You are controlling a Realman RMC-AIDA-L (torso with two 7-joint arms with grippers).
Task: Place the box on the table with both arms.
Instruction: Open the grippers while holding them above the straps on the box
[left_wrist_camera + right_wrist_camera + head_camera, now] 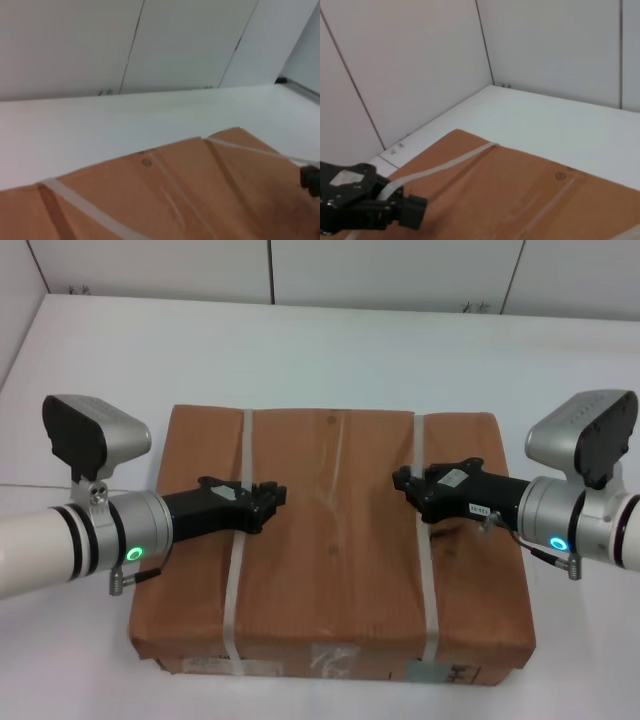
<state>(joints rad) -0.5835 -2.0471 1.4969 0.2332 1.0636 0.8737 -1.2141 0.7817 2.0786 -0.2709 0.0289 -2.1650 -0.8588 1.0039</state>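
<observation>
The brown cardboard box (330, 550) shows against the white table (300, 350), near its front. Two white straps cross its top. My left gripper (268, 502) reaches in from the left, shut at the left strap (233, 590). My right gripper (403, 483) reaches in from the right, shut at the right strap (428, 590). The right wrist view shows the left gripper (407, 212) on the strap (450, 162), above the box top (530, 200). The left wrist view shows the box top (200, 200) and the right gripper's tip (311, 181). I cannot tell whether the box touches the table.
White panelled walls (400, 270) stand behind the table and along its left side (15, 310). Bare tabletop stretches beyond the box to the back and to both sides. Labels and tape (440, 672) show on the box's near side.
</observation>
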